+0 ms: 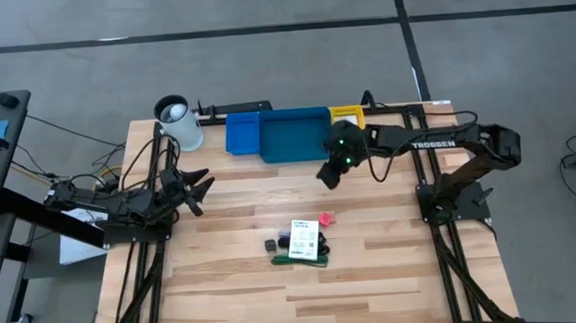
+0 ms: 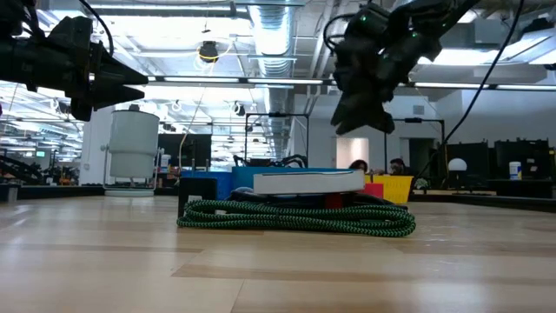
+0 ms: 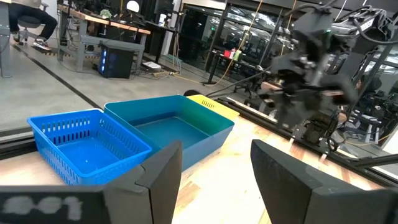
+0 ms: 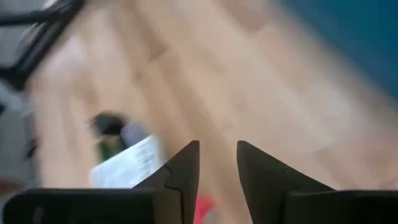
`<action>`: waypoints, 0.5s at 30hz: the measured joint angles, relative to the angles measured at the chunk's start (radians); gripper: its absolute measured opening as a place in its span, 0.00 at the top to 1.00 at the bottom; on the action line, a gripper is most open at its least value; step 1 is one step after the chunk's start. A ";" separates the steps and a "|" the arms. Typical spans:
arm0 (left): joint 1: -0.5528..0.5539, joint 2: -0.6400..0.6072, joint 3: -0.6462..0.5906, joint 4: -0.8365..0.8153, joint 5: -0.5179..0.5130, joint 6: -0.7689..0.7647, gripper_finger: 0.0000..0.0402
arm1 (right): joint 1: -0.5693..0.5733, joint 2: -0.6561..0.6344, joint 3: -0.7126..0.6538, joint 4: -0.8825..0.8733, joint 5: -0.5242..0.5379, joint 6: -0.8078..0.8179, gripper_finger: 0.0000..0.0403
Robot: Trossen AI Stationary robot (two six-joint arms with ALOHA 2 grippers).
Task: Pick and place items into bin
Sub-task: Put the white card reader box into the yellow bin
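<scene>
The items lie in a small heap at the table's middle: a white card with green print [image 1: 304,238] on top of green ties [image 1: 307,261], a pink-red cube [image 1: 326,219] and a black block [image 1: 271,245]. In the low view the card [image 2: 308,181] rests on the coiled green ties [image 2: 295,217]. My right gripper [image 1: 329,172] hangs open in the air between the heap and the teal bin [image 1: 294,136], touching nothing; its wrist view shows the fingers apart [image 4: 217,163] above the wood. My left gripper [image 1: 199,182] waits open at the left, raised.
A blue basket [image 1: 241,132] stands beside the teal bin along the far edge, with a yellow box [image 1: 346,115] on the bin's right. A white cylindrical cup [image 1: 179,122] stands at the far left corner. Bare wood lies around the heap and toward the near edge.
</scene>
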 joint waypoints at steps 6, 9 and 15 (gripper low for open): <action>0.000 0.000 0.000 0.000 0.000 0.000 0.55 | 0.084 -0.094 0.000 -0.011 -0.112 -0.046 0.75; 0.000 0.000 0.000 0.000 0.000 0.000 0.55 | 0.117 -0.175 0.000 -0.016 -0.113 -0.054 0.75; 0.000 0.000 0.000 0.000 0.000 0.000 0.55 | 0.160 -0.384 -0.012 -0.078 -0.011 -0.061 0.76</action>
